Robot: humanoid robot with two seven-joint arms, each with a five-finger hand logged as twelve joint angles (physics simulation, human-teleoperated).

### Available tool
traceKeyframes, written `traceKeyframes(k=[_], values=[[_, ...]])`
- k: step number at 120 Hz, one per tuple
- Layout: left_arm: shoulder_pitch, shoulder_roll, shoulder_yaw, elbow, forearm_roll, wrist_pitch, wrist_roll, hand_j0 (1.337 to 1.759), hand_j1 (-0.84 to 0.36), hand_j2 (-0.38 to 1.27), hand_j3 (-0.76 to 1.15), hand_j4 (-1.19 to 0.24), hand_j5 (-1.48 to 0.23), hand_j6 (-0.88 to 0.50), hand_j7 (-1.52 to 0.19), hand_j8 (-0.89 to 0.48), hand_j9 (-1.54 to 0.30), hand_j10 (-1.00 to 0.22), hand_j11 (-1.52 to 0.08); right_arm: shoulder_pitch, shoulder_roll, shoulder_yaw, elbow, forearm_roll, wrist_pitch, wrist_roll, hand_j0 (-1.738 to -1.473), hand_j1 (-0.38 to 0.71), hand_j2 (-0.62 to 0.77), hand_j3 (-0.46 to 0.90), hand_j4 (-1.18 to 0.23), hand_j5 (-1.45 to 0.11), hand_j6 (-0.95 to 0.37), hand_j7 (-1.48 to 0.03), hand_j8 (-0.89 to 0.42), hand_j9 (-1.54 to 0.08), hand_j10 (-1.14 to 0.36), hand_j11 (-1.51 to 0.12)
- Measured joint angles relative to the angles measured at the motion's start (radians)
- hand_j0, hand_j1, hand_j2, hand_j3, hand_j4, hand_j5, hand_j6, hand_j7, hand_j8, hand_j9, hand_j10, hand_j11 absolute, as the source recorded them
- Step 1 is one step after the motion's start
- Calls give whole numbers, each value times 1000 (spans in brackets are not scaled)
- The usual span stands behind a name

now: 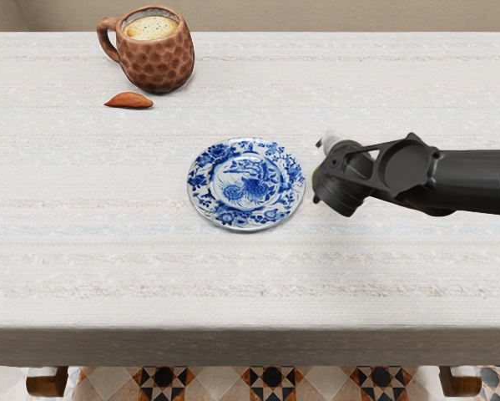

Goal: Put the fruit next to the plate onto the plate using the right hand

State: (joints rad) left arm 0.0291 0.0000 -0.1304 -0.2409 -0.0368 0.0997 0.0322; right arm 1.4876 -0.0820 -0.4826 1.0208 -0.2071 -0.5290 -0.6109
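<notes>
right hand low beside the plate, its grasp hidden

the dark, black-cased right hand [333,167] is seen low over the pale cloth-covered tabletop [358,267], its arm entering from the right edge. the hand is viewed from behind its round wrist housing, so it cannot be told whether it is clenched, released or grasping anything. a small yellow-green sliver [316,176] is seen at the edge of the hand that faces away from its arm; only this little of it shows and its shape cannot be made out. it lies against the hand, off the plate and just beside the rim. the round blue-and-white patterned china plate [201,180] lies flat just beside the hand, on the side away from the arm. well apart from the hand, beyond the plate and towards the far edge, a brown dimpled ceramic mug [154,63] filled with a frothy drink is seen upright. just in front of the mug, an orange-brown almond-shaped piece [128,101] lies flat.
</notes>
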Motion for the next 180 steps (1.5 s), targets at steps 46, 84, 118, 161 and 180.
traceKeyframes(k=[46, 84, 118, 161, 180], values=[[0, 0, 0, 0, 0, 0, 0, 1658, 349, 0, 0, 0, 0, 0, 0, 0, 0, 0, 0, -13, -13, 10, -5, 0, -1, 0, -1658, 33, -63, 0, -320, -415, -321, -415, -320, -415, -320, -415], [0, 0, 0, 0, 0, 0, 0, 1658, 349, 0, 0, 0, 0, 0, 0, 0, 0, 0, 0, -34, -8, 12, -25, 0, 0, 0, -1658, 46, -65, 0, -331, -429, -331, -429, -331, -429, -331, -429], [0, 0, 0, 0, 0, 0, 0, 1658, 349, 0, 0, 0, 0, 0, 0, 0, 0, 0, 0, -86, -17, 143, -29, 2, 4, -8, -1652, 323, 91, 0, -719, -827, -438, -883, -251, -1041, -10, -1151], [0, 0, 0, 0, 0, 0, 0, 1658, 349, 0, 0, 0, 0, 0, 0, 0, 0, 0, 0, -129, -126, 392, -20, 17, 131, -2, -1643, 344, 140, 0, -827, -1122, -362, -1091, -200, -1135, -299, -1182], [0, 0, 0, 0, 0, 0, 0, 1658, 349, 0, 0, 0, 0, 0, 0, 0, 0, 0, 0, -174, -115, 606, 10, 20, 262, -2, -1642, 349, 143, 1, -832, -1173, -344, -1114, -188, -1151, -291, -1188]])
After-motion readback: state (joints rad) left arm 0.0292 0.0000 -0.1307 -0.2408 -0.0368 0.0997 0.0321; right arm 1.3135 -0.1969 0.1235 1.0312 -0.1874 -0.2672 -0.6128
